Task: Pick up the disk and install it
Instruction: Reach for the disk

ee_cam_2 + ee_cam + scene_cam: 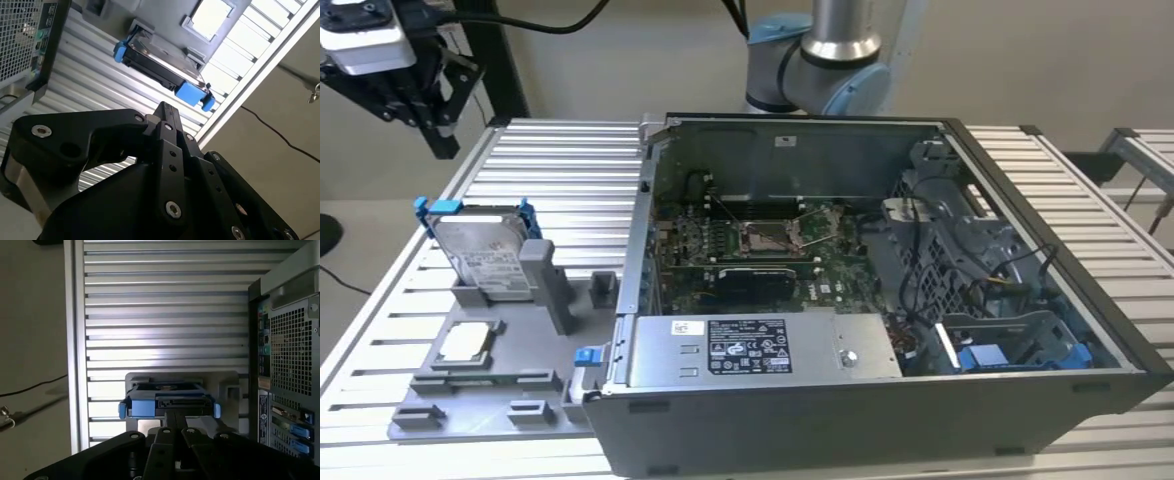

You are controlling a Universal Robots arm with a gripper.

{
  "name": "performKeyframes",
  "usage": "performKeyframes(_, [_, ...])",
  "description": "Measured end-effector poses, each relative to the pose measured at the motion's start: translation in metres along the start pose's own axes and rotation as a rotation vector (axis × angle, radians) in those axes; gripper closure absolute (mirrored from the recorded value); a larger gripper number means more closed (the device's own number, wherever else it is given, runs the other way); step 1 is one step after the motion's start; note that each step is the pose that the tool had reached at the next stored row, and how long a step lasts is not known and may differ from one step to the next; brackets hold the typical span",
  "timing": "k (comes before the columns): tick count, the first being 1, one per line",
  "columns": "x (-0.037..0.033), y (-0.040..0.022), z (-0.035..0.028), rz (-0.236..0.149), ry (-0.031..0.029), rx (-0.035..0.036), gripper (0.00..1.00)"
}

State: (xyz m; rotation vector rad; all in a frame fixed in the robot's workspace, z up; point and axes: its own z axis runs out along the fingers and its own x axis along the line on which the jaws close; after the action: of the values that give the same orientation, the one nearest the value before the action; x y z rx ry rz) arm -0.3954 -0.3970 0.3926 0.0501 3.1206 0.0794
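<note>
The disk (483,252), a silver drive with a white label in a blue bracket, stands on edge in a grey holder at the exterior view's left. My black gripper (440,145) hangs high above and behind it, well apart from it. In both wrist views the fingertips (166,107) (176,416) lie pressed together, shut on nothing. The disk (160,65) (170,401) lies beyond them, with its blue tabs showing at both ends.
A grey fixture tray (400,415) holds the disk stand and a small square silver chip (467,340). To the right sits the open computer case (1041,395), with a silver power supply box (747,345) and a blue drive bay (1014,355). A slatted aluminium table (567,165) lies beneath.
</note>
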Motion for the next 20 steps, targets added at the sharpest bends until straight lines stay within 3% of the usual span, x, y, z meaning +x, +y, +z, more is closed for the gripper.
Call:
performKeyframes(7, [0.0165, -0.0039, -0.0005, -0.002, 0.0001, 0.0000, 1.00])
performKeyframes(14, [0.0200, -0.0124, -0.0010, -0.010, 0.0005, -0.0002, 1.00])
performKeyframes(20, [0.0200, -0.0129, -0.0010, -0.015, 0.0008, -0.0003, 1.00])
